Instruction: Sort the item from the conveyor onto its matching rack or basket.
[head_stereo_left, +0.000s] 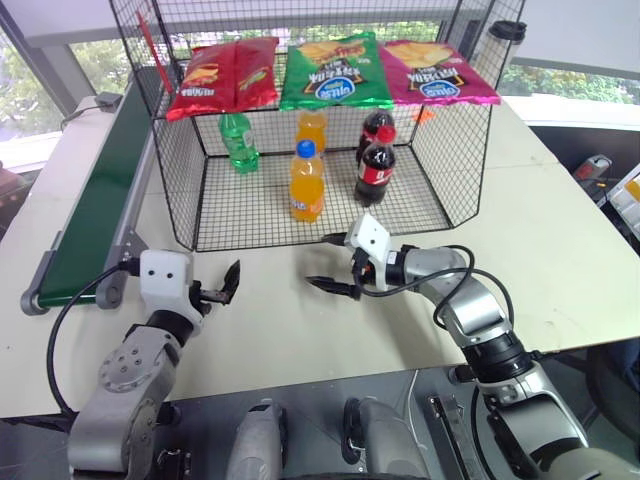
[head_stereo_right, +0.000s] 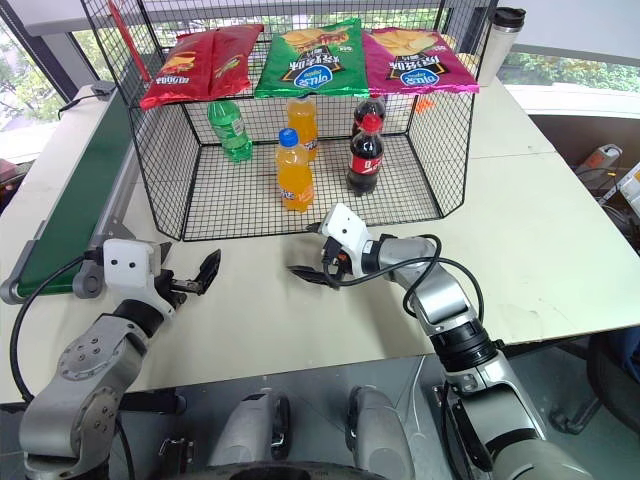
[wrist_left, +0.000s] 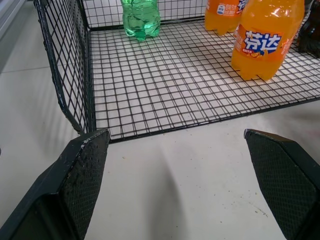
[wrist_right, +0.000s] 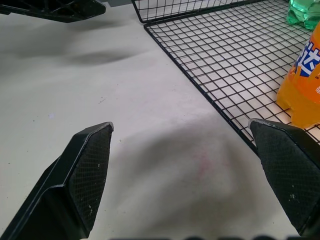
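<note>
Both grippers idle over the worktop just in front of the basket: left gripper (head_stereo_left: 222, 288) with fingers spread wide, empty; right gripper (head_stereo_left: 335, 264) likewise spread, pointing across toward the left one. Green soda bottle (head_stereo_left: 238, 141) already stands in the wire basket (head_stereo_left: 175, 165), back-left corner, beside orange and cola bottles. Conveyor (head_stereo_left: 95, 195) belt bare. Judgement: placement step looks done; next move probably waiting for a fresh item at the belt's near end.

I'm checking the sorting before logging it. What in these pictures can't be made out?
- Green bottle: cap colour unclear in the eye views, behind mesh under the red chip bag; top cut off in the left wrist view.
- Conveyor: far end hidden behind the basket.
- Rear orange bottle: label hidden by the front one.
</note>
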